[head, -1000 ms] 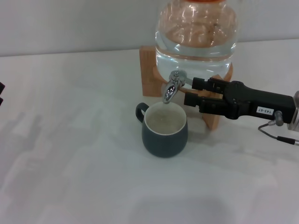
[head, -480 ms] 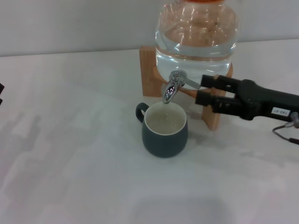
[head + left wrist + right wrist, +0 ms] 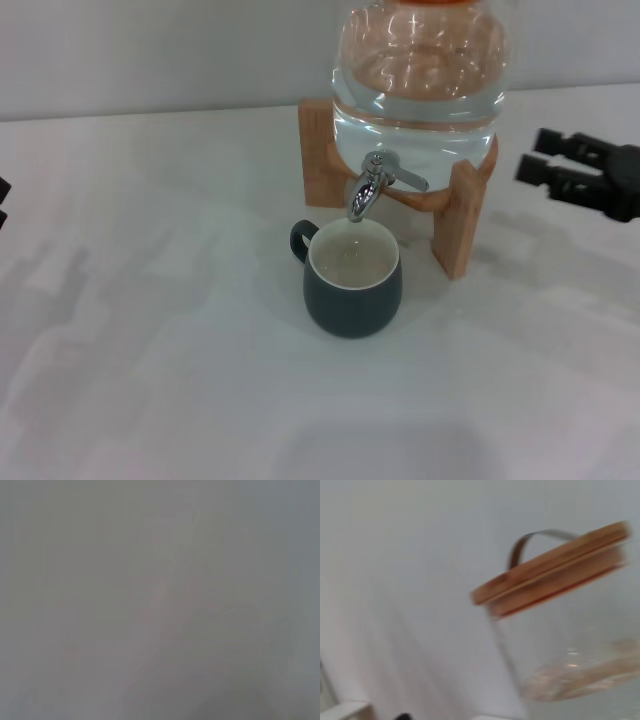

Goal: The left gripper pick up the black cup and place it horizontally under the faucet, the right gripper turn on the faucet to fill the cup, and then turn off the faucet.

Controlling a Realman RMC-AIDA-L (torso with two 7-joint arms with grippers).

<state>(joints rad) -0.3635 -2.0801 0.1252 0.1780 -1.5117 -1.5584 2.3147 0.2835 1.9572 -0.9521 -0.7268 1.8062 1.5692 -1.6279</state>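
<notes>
While the black cup (image 3: pixel 352 279) stands upright on the white table (image 3: pixel 150 330) directly under the faucet (image 3: pixel 372 190), the right gripper (image 3: pixel 532 156) hangs well apart at the table's right edge, jaws wide open and empty; open tabletop lies between.

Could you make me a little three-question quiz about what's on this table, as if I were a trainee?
1. True or false: the right claw is touching the faucet.
2. Where does the black cup stand?
A. under the faucet's spout
B. beside the wooden stand, away from the spout
C. on top of the water jar
3. Fill in: the cup's handle points toward the robot's ____ side.

Key: 1. False, it is clear of the faucet, out to the right. 2. A. 3. left. The left claw barely shows at the table's edge.
</notes>
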